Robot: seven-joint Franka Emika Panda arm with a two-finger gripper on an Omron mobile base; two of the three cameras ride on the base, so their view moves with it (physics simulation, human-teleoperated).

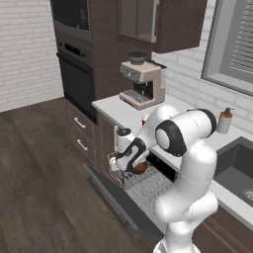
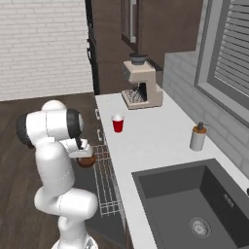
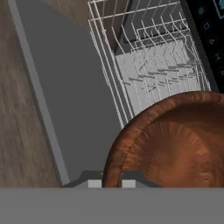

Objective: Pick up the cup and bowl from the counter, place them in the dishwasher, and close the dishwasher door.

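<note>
gripper (image 1: 134, 167) in the left base view is nearly closed on the rim of the bowl (image 1: 141, 168), held just above the white wire rack (image 1: 148, 188) pulled out over the dishwasher door (image 1: 116, 200), which lies open and flat. right base view: the bowl (image 2: 86, 161) hangs at the hand beside the rack (image 2: 106, 180), and the cup (image 2: 117, 123) stands upright on the counter (image 2: 155, 141), well apart from the soap bottle (image 2: 198, 136). hand view: the fingertips (image 3: 95, 183) pinch the bowl (image 3: 175, 144) rim, with the rack (image 3: 153, 65) and the grey door (image 3: 74, 96) beneath.
</note>
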